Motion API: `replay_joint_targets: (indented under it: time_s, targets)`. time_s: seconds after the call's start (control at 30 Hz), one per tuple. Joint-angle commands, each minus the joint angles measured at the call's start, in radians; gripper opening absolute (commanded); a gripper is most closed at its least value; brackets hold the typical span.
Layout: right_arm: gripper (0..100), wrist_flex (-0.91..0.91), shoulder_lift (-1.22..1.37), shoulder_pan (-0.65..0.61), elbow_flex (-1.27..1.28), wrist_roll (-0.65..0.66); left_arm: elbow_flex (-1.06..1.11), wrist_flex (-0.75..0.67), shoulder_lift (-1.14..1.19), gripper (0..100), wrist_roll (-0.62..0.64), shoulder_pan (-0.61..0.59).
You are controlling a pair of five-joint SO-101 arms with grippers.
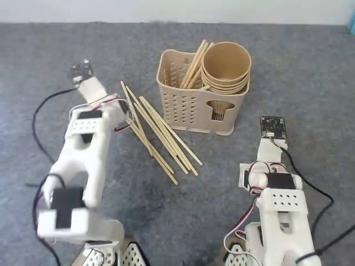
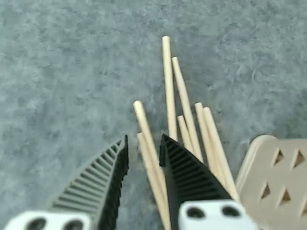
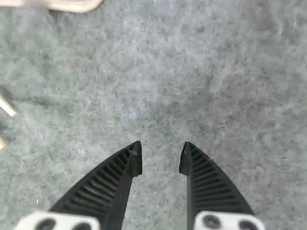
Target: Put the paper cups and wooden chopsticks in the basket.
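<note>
Grey carpet (image 3: pixel 216 72). My left gripper (image 2: pixel 144 140) angled down, jaws apart astride wooden chopsticks (image 2: pixel 168 81); my right gripper (image 3: pixel 161 145) low, jaws apart.

In the left wrist view the basket (image 2: pixel 290 175) is cut off at the edge, and the loose chopsticks (image 2: pixel 168 86) have their near ends hidden under a finger (image 2: pixel 187 177) of the left end effector (image 2: pixel 143 143). From above, the basket wall hides the lower parts of the paper cups (image 1: pixel 224 83) and the standing chopsticks (image 1: pixel 197 58).
</note>
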Motion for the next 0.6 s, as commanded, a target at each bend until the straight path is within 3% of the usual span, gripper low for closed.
replay_joint_targets:
  time_s: [0.0, 0.57]
  targets:
    - [13.6, 0.007, -0.018, -0.007, -0.008, 0.021, -0.154, -0.028, 0.1, 11, 0.011, 0.049]
    - [13.6, 0.007, -0.018, 0.001, -0.008, 0.021, -0.532, 0.017, 0.44, 10, 0.012, 0.029]
